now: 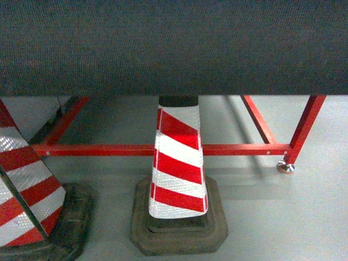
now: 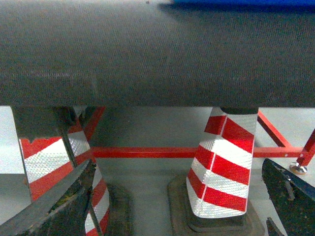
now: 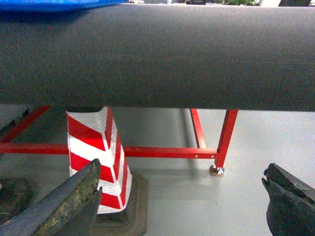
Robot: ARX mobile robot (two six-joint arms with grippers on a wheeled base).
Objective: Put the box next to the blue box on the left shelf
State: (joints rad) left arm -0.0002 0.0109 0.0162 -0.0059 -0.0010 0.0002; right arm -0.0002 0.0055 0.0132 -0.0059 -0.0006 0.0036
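Only a thin bright-blue strip of the box (image 3: 54, 5) shows, at eleven o'clock in the right wrist view and at one o'clock in the left wrist view, lying on the far side of a dark woven tabletop (image 1: 174, 49). The left gripper (image 2: 179, 206) hangs with its jaws spread wide, holding nothing. The right gripper (image 3: 182, 201) is likewise spread and empty. Beneath the tabletop stand a red frame (image 1: 239, 148) and two red-and-white striped cones (image 1: 178, 168) on a grey floor (image 1: 283, 217).
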